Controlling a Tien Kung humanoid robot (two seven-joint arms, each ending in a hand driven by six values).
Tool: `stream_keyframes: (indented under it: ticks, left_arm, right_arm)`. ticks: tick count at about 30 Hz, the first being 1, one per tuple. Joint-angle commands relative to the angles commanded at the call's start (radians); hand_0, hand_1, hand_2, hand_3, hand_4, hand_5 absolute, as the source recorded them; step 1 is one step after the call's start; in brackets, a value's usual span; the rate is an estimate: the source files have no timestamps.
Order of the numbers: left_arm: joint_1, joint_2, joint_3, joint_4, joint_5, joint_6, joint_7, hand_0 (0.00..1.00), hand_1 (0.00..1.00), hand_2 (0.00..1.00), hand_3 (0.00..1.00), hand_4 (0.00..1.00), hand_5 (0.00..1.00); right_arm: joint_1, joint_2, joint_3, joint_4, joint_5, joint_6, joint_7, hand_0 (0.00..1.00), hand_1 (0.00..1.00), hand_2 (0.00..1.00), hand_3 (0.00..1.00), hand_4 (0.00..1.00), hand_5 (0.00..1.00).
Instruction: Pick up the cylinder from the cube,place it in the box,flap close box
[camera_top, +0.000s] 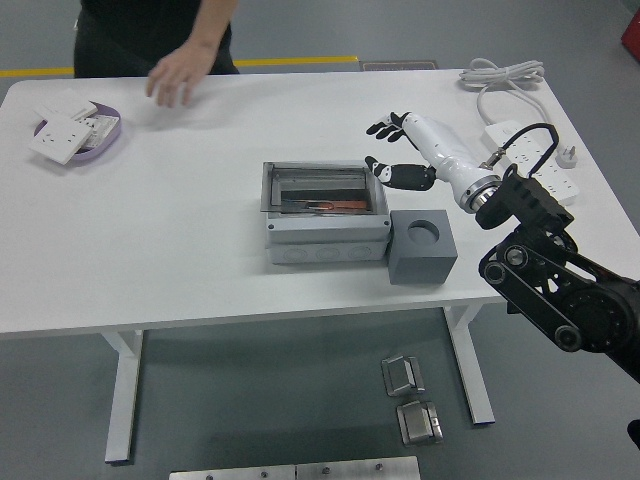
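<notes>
my right hand (405, 150) hovers over the table (180, 250), up and to the right of the box (325, 212), touching nothing. its fingers (383, 127) are spread apart and hold nothing, the thumb sticking out toward the box. the box is grey and sits shut under its see-through flap near the table's middle; inside it lies an orange and dark thing, which may be the cylinder (325, 205), though i cannot tell for sure. the cube (421, 245) stands just right of the box, touching it, its round top hole empty. far left of the box, a person's hand (175, 75) hangs blurred above the table, near a purple tray (110, 135) of white parts. a power strip (530, 155) lies far right of the box.
</notes>
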Motion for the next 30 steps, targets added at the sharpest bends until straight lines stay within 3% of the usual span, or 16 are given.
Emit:
stream_keyframes:
  ticks: [7,15,30]
  left_arm:
    - [0.007,-0.007,0.003,0.000,-0.003,0.001,-0.001,0.598,0.621,0.610,0.607,0.668,0.295]
    - [0.008,-0.012,0.007,0.000,-0.006,0.000,-0.007,0.598,0.621,0.610,0.607,0.670,0.296]
    - [0.016,-0.014,0.013,0.000,-0.017,0.003,-0.008,0.598,0.621,0.610,0.607,0.670,0.297]
  right_arm:
    - [-0.124,0.030,0.159,0.009,0.120,-0.054,0.098,0.746,0.684,0.678,0.691,0.638,0.317]
    - [-0.207,0.048,0.313,0.004,0.265,-0.095,0.191,0.742,0.676,0.667,0.679,0.637,0.318]
    - [-0.288,0.063,0.415,-0.003,0.423,-0.097,0.280,0.744,0.678,0.669,0.679,0.638,0.317]
